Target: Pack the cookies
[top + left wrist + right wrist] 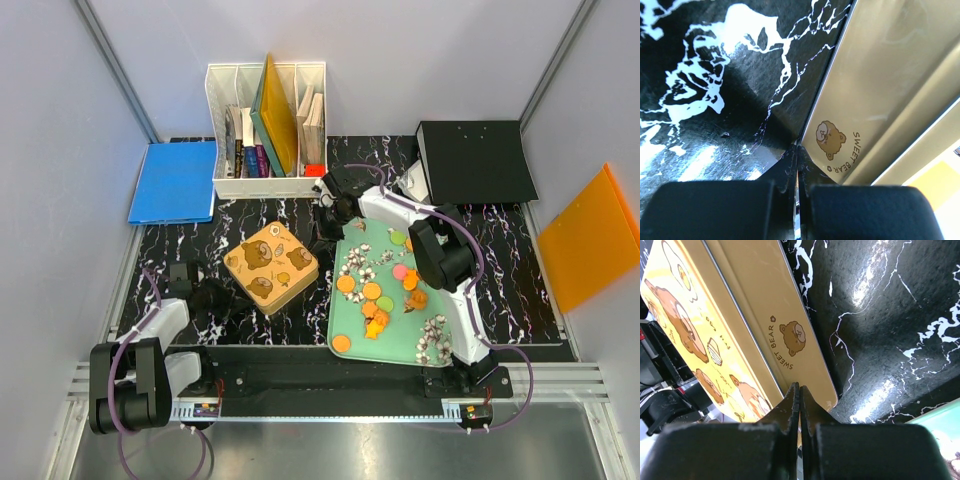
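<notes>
Shows left gripper (pixel 796 150) fingers shut together at bear tin's (pixel 270 265) left side, right gripper (pixel 799 388) likewise shut at its right, cookies (pixel 372 292) loose on mint tray (pixel 398 342).

A blue folder (pixel 173 181) lies beside a white file organizer (pixel 262 187) holding books.

The left gripper (pixel 228 298) lies low just left of the bear tin (pixel 270 262), jaws pressed together and tips close to its side wall. The right arm (pixel 440 255) stretches past the tin's right side. The right gripper (pixel 325 225) is likewise closed, pointing down beside the tin.
</notes>
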Controlling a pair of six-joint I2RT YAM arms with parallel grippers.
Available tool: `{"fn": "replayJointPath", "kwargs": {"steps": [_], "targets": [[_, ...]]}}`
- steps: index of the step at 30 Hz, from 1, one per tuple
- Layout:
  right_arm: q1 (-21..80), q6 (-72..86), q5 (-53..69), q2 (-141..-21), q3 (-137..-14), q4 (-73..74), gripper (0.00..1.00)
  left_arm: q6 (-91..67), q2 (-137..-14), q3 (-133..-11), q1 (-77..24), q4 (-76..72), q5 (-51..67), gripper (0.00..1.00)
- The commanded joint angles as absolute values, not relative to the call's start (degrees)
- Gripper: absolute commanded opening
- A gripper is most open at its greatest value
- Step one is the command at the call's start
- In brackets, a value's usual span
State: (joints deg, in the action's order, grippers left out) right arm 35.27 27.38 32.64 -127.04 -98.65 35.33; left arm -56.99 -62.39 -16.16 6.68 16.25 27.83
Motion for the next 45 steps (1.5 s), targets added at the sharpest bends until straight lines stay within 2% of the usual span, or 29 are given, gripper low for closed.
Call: {"fn": "replayJointPath", "kwargs": {"steps": [1, 8, 17, 23, 27, 30, 33, 38, 42, 45], "targets": [[37.0, 27.33, 34.28, -125.16, -98.53, 34.98, 0.0, -55.81, -63.11, -16.52, 6.68, 17.05, 25.84, 0.0], [36.3, 27.25, 32.08, -124.19, -98.08, 35.51, 0.05, -55.63, -62.05, -16.87, 6.68, 18.28, 25.4, 0.0], [34.28, 26.81, 29.45, -122.87, -98.26, 37.26, 0.18, -54.84, -59.95, -17.84, 6.68, 21.18, 24.17, 0.0], [32.79, 26.72, 21.81, -121.73, -101.68, 41.92, 0.23, -53.26, -56.96, -20.21, 6.68, 25.66, 20.39, 0.01], [32.34, 25.05, 11.9, -122.25, -107.21, 48.41, 0.27, -52.56, -56.78, -21.27, 6.68, 28.9, 18.12, 0.02], [32.34, 24.0, 8.27, -121.03, -109.6, 50.62, 0.27, -52.38, -56.87, -21.88, 6.59, 31.19, 16.01, 0.02], [32.43, 24.34, 12.89, -118.84, -109.52, 48.09, 0.26, -52.82, -56.6, -22.41, 6.68, 32.25, 14.34, 0.02], [32.87, 27.94, 29.33, -115.75, -103.55, 32.45, 0.12, -52.65, -54.94, -25.31, 6.68, 34.8, 11.17, 0.02], [34.01, 29.35, 41.18, -117.85, -104.68, 25.78, 0.02, -51.77, -54.93, -29.17, 7.03, 38.04, 8.36, 0.03], [34.28, 34.26, 49.18, -120.66, -103.8, 18.49, 0.0, -52.12, -55.37, -31.81, 7.73, 38.76, 8.44, 0.03]]}}
